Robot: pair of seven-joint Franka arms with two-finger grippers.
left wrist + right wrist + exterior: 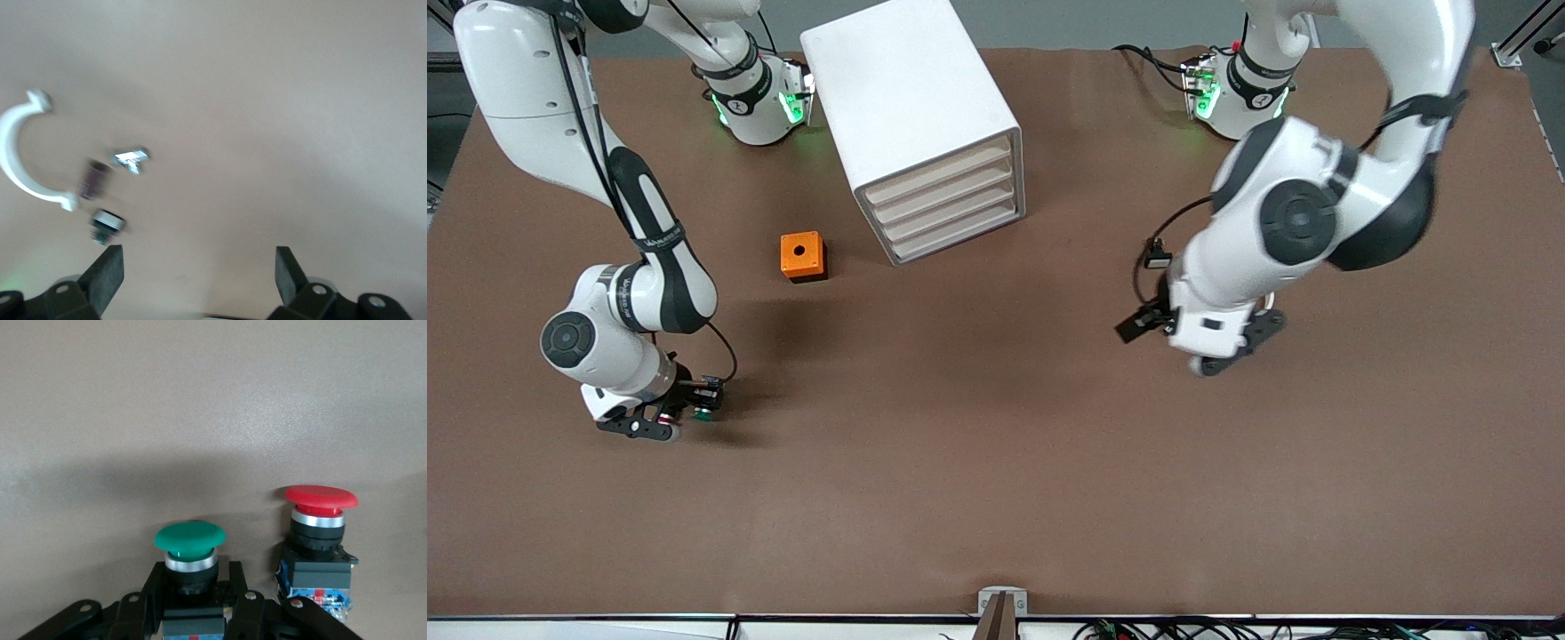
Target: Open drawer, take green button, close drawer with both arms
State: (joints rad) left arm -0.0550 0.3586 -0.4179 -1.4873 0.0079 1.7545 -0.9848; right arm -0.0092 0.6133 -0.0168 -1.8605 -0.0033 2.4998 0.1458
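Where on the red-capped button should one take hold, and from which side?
Probably grip the red button at its black neck under the cap, coming straight down from above. It lies on its side and the wide cap overhangs.

The table has a brown cover. On it stands a white cabinet with 4 drawers, all pushed in. An orange box lies near it, nearer the front camera. A red-capped button lies on its side on the table. Near the left arm's end lie a white curved clip and some small metal parts.
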